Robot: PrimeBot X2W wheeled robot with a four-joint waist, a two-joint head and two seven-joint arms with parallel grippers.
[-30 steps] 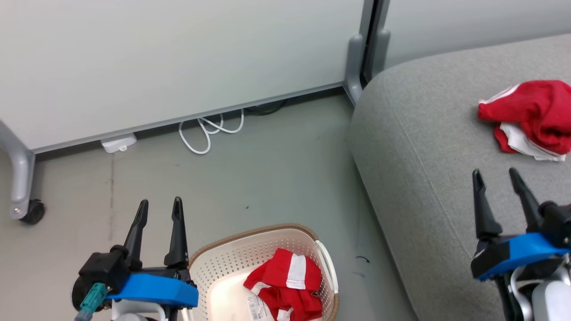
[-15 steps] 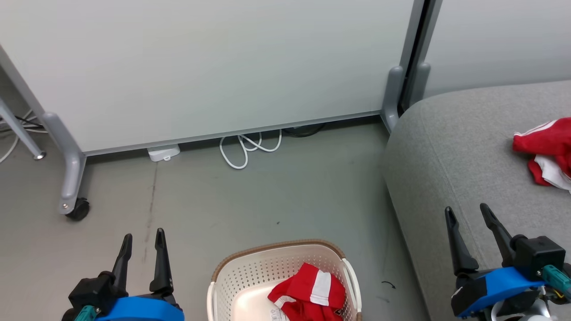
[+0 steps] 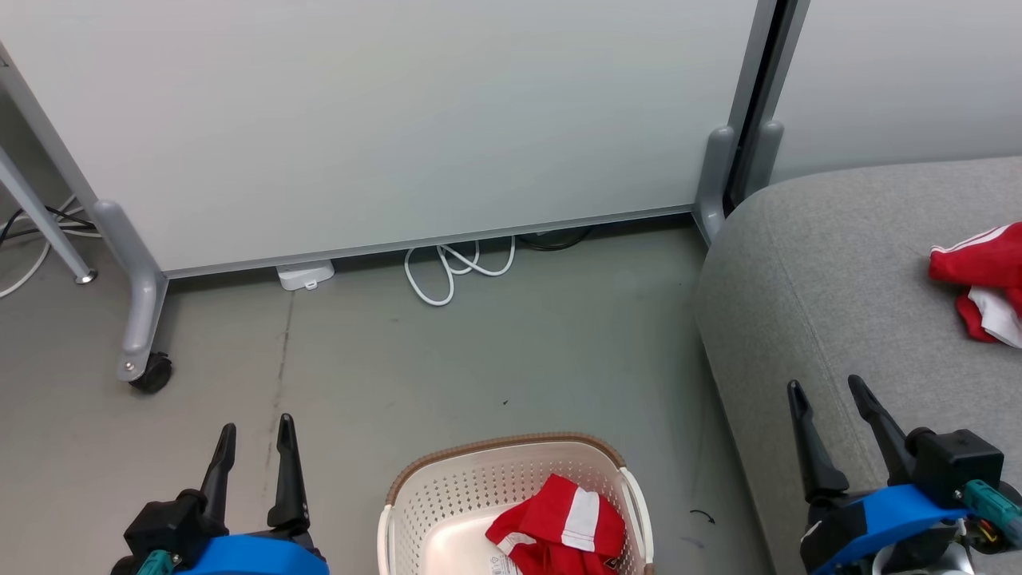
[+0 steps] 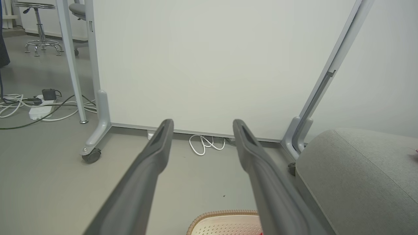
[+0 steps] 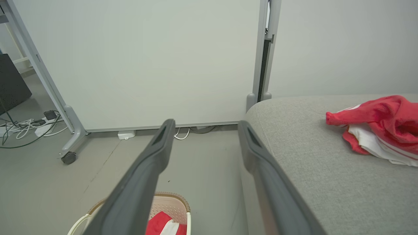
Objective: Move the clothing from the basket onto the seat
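Grey floor (image 3: 479,359) under a white partition panel (image 3: 399,120) sets the scene, and you look to be midway through the job. One bright red fabric garment with white stripes (image 3: 567,523) lies crumpled in the cream-white perforated plastic laundry basket (image 3: 435,503), bunched against its right wall below the brown rim. Its twin, a second red garment with white trim (image 3: 978,271), rests in a heap on the large light grey upholstered seat cushion (image 3: 838,279), well apart from the basket. By the look of it, half the load is delivered and half is left.

The basket stands on the floor near the cushion's rounded front corner without touching it, probably to keep each carry short. Your left gripper (image 3: 256,423) hangs over bare floor just left of the basket. Your right gripper (image 3: 823,383) hangs over the cushion's near edge. Both have their jaws spread wide and hold nothing, a ready stance that suggests the next reach goes down into the basket.

Count it up: two garments, one basket, one seat, two empty grippers. Beyond them, one coiled white cable (image 3: 455,271) and one small white power block (image 3: 305,274) lie at the partition's foot, near one black castor (image 3: 152,373).
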